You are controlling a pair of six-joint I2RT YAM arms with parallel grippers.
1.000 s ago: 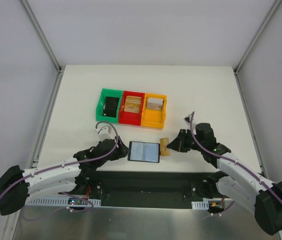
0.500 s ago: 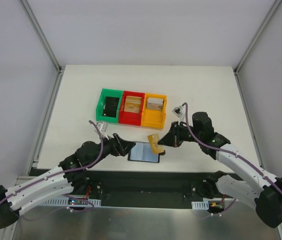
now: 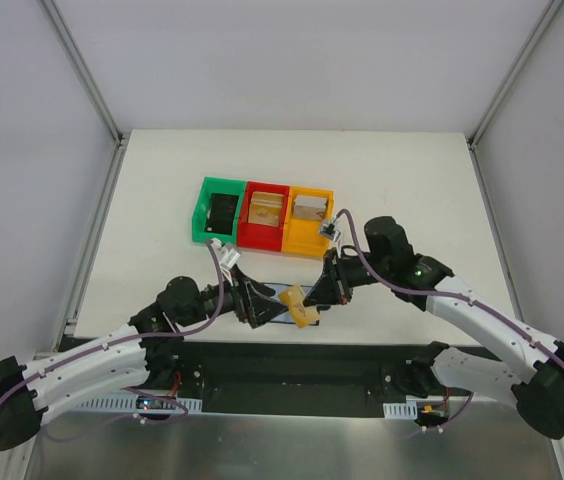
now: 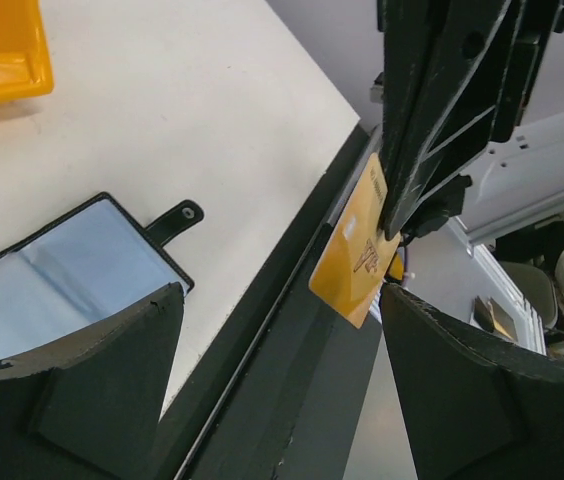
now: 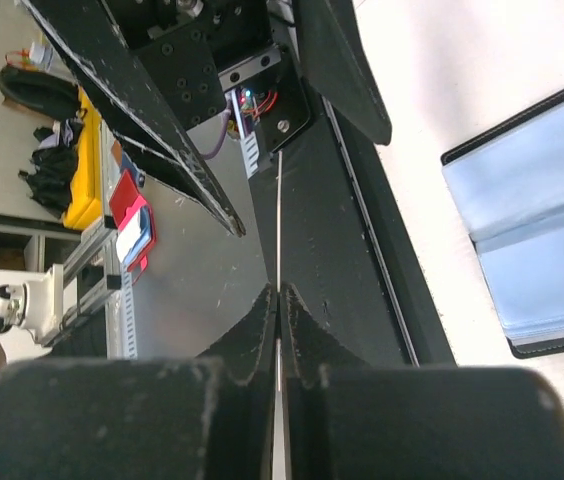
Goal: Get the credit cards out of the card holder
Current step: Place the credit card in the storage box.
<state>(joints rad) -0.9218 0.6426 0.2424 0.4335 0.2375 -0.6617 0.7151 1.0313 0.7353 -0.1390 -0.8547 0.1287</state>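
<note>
The right arm bends at a raised elbow. Its forearm slants down and to the left, so the right gripper [image 3: 316, 295] points towards the near middle of the white table [image 3: 412, 180]. Its two fingers are pinched tight on one tan-gold credit card [image 4: 357, 250] and hold it by one edge, with the rest of the card sticking out beyond the fingertips, clear of the table. In the right wrist view the card shows only as a thin line squeezed between the two pads.

The left arm lies low and stretched, running from its base at the near left towards the right. The left gripper [image 3: 262, 302] faces the right one. Its jaws stand wide apart and grip nothing. In the left wrist view the card hangs in the gap between the two fingers [image 4: 112, 380], touching neither.

The card holder [image 4: 62, 275] lies open and flat on the table, close to the dark strip [image 4: 292, 350] along the near edge. Its grey-blue panels face up and its small strap points to the right. In the top view both grippers meet above it and hide most of it.

Farther back stand a green bin [image 3: 202, 215], a red bin [image 3: 266, 236] and an orange bin [image 3: 307, 243], side by side and touching. The red and orange bins hold tan things too small to make out.
</note>
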